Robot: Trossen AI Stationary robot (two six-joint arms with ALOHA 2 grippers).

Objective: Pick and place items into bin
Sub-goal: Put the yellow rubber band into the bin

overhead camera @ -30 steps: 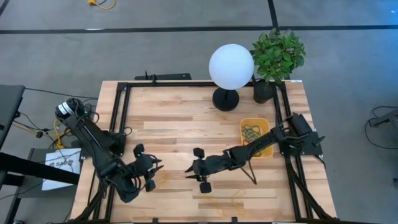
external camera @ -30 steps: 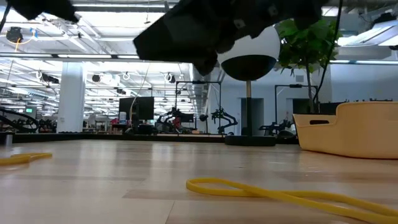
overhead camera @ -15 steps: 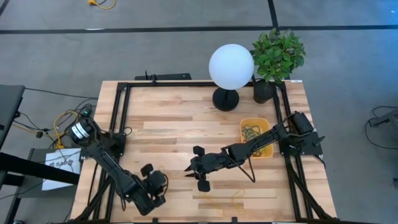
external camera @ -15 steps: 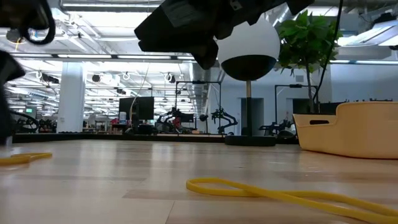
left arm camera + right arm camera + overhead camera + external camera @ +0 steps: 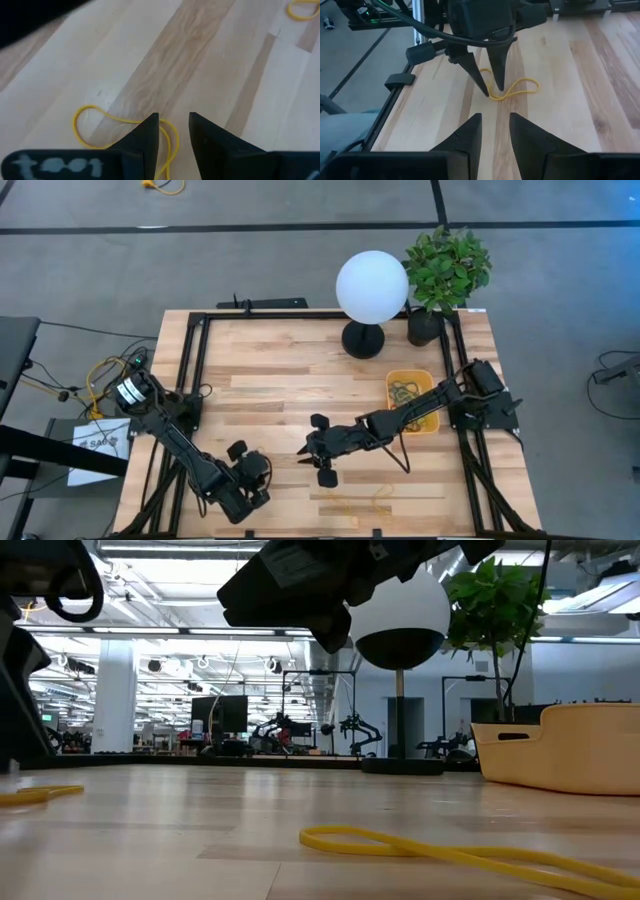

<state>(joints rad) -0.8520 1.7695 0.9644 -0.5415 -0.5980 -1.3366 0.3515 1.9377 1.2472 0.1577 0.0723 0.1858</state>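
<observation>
A yellow rubber band (image 5: pixel 87 127), twisted into a figure-eight (image 5: pixel 512 90), lies flat on the wood near the table's near-left corner. My left gripper (image 5: pixel 174 120) points down over it (image 5: pixel 493 91), open by a narrow gap, with one strand of the band between its fingertips. My right gripper (image 5: pixel 495 117) hovers at the table's middle (image 5: pixel 305 452), open and empty, pointing at the left gripper. A second yellow band (image 5: pixel 400 845) lies by the near edge (image 5: pixel 375 498). The yellow bin (image 5: pixel 428 385) at the right holds several bands (image 5: pixel 405 393).
A white globe lamp (image 5: pixel 372 288) on a black base and a potted plant (image 5: pixel 445 270) stand at the far edge behind the bin. A black frame rail (image 5: pixel 195 360) borders the table. A black cable (image 5: pixel 405 460) trails beside the right arm. Bare wood lies between lamp and grippers.
My left gripper has moved toward the near edge and tipped from pointing right to pointing down over the yellow band; the arm's shoulder swung with it. In the last half second it has barely moved. The right gripper has stayed in place.
</observation>
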